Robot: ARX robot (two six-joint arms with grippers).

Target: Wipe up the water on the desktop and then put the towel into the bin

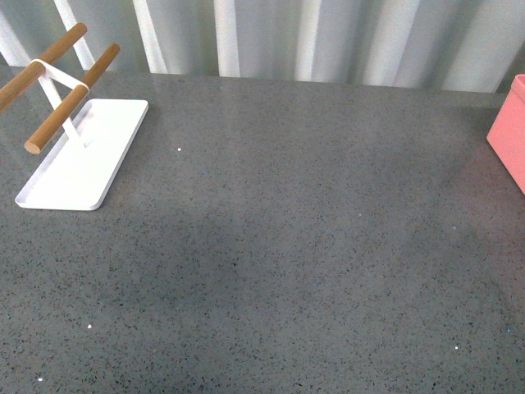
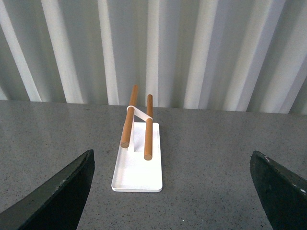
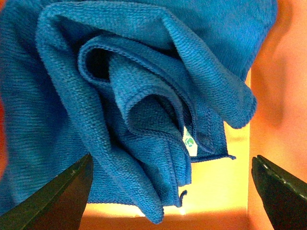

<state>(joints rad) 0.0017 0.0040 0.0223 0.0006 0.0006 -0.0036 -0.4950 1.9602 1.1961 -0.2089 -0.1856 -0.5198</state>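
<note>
At the right edge of the front view, a corner of the salmon-pink bin (image 1: pixel 510 131) juts in. The dark speckled desktop (image 1: pixel 287 246) fills most of the frame, and no water can be made out on it. In the upper left stands a flat white tray (image 1: pixel 82 156) with two wooden bars (image 1: pixel 70 98) raised on a white bracket.

In the right wrist view, the bright blue towel (image 3: pixel 139 96) fills the upper and centre frame in crumpled folds, with glowing pink bin walls around it — it appears to lie inside the bin, so the task looks essentially done. The right gripper (image 3: pixel 170 191) has its fingers spread wide at the lower corners, holding nothing.

In the left wrist view, the left gripper (image 2: pixel 170 191) is likewise spread and empty — probably parked, facing the tray.
</note>
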